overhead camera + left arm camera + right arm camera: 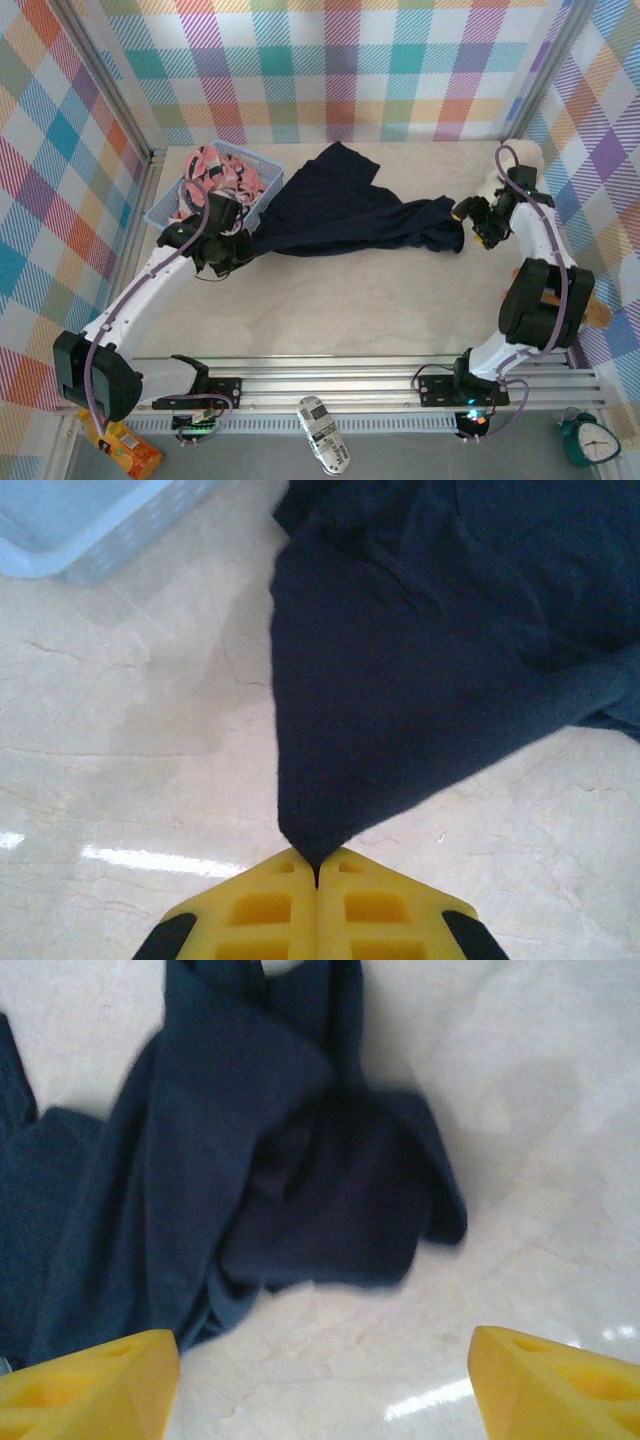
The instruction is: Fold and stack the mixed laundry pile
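You've got L end effector (317, 868) clamped on navy T-shirt (420, 680) corner; R end effector (325, 1350), apart, nearest its right-edge end.

The navy T-shirt (345, 205) lies unfolded and rumpled across the far middle of the table (380, 290). It stretches left to right, its left corner drawn to a point and its right end bunched. The pink printed garment (215, 170) sits crumpled in the basket (158, 208) at far left.

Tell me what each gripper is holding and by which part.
The left gripper is shut on a pointed tip of cloth at the edge of the navy T-shirt. The right gripper is open and holds nothing, near its bunched other end.
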